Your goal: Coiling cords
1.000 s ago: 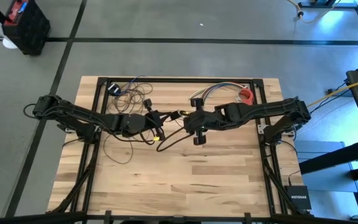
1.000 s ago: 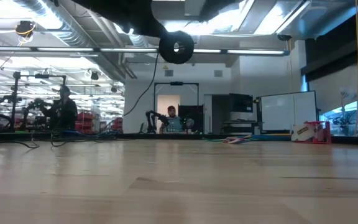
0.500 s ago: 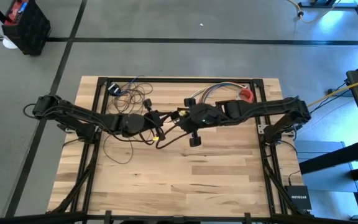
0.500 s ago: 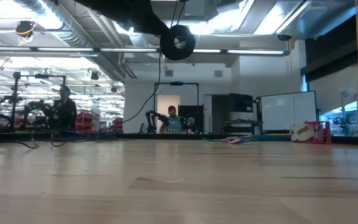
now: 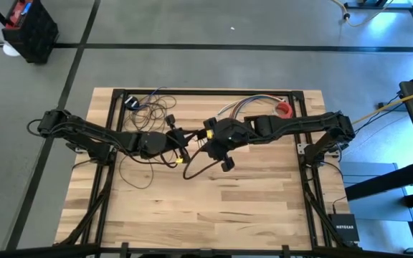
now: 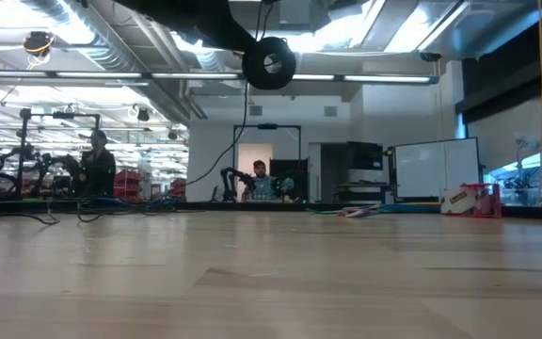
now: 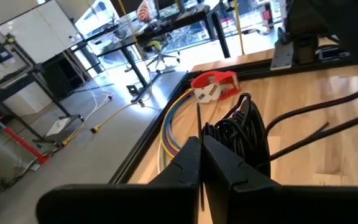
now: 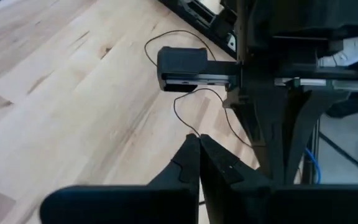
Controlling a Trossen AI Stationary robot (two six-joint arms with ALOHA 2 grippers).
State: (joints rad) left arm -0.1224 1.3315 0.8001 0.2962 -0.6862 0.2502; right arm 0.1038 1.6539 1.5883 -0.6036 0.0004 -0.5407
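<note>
above the desk (image 5: pixel 214 208) middle, left end effector (image 5: pixel 185 137) and right end effector (image 5: pixel 205 136) meet, both pressed together, each pinching the cords (image 7: pixel 241 127). a small bundle is gathered there; loose loops (image 5: pixel 145 107) toward the far left corner remain uncoiled.

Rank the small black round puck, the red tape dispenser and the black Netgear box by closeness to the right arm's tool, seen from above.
From the right tool:
1. Small black round puck, end of the thin dark cord, at the table's far left corner.
2. Red tape dispenser, at the table's far edge.
3. Black Netgear box, at the table's near right corner.
</note>
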